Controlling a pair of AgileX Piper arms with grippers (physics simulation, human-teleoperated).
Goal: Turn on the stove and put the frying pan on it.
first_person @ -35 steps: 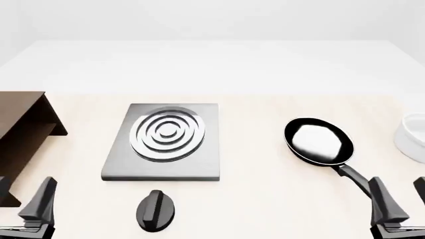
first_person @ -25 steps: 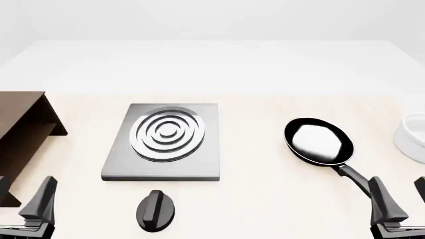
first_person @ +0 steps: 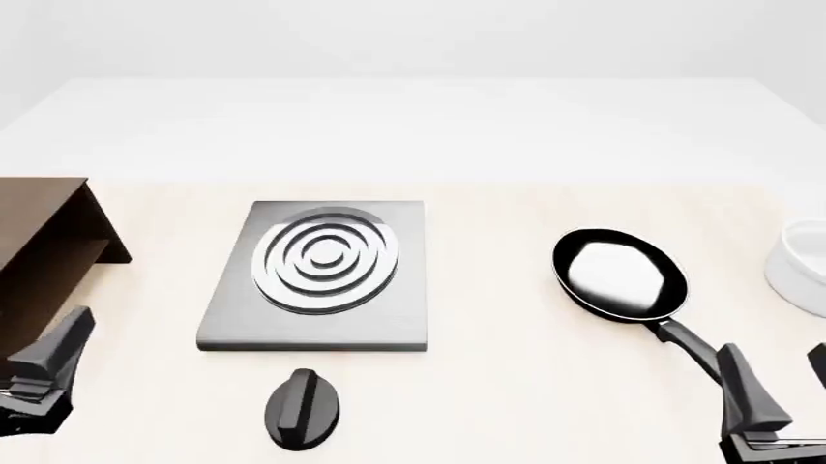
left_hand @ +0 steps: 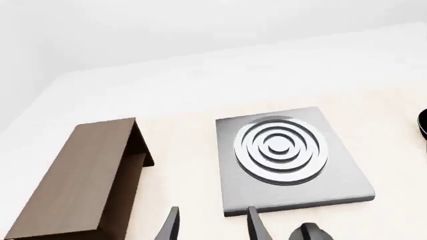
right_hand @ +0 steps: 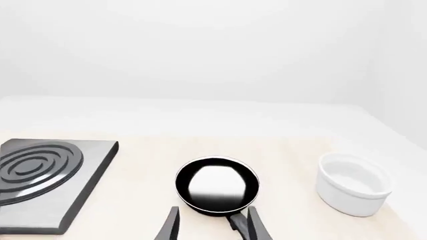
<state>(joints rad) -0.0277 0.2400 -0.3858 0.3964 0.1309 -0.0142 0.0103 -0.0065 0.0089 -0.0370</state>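
Note:
The stove (first_person: 316, 290) is a grey plate with a ringed burner (first_person: 325, 258) at centre left, and its black knob (first_person: 305, 408) lies just in front of it. The frying pan (first_person: 620, 274) rests on the table to the right, handle (first_person: 684, 338) pointing toward my right gripper (first_person: 781, 387), which is open just behind the handle's end and holds nothing. My left gripper (first_person: 39, 343) is open at the front left, well left of the knob. In the left wrist view the left gripper (left_hand: 213, 230) faces the stove (left_hand: 293, 190) and the knob (left_hand: 313, 232). In the right wrist view the right gripper (right_hand: 212, 227) faces the frying pan (right_hand: 217, 185).
A brown wooden shelf (first_person: 45, 251) stands at the left edge, close to my left gripper, and also shows in the left wrist view as the shelf (left_hand: 87, 175). A white bowl (first_person: 803, 266) sits at the far right beside the pan, seen too as the bowl (right_hand: 352, 182).
My left gripper has swung to the left and tilted, toward the shelf. The right gripper, pan, stove and knob have stayed put.

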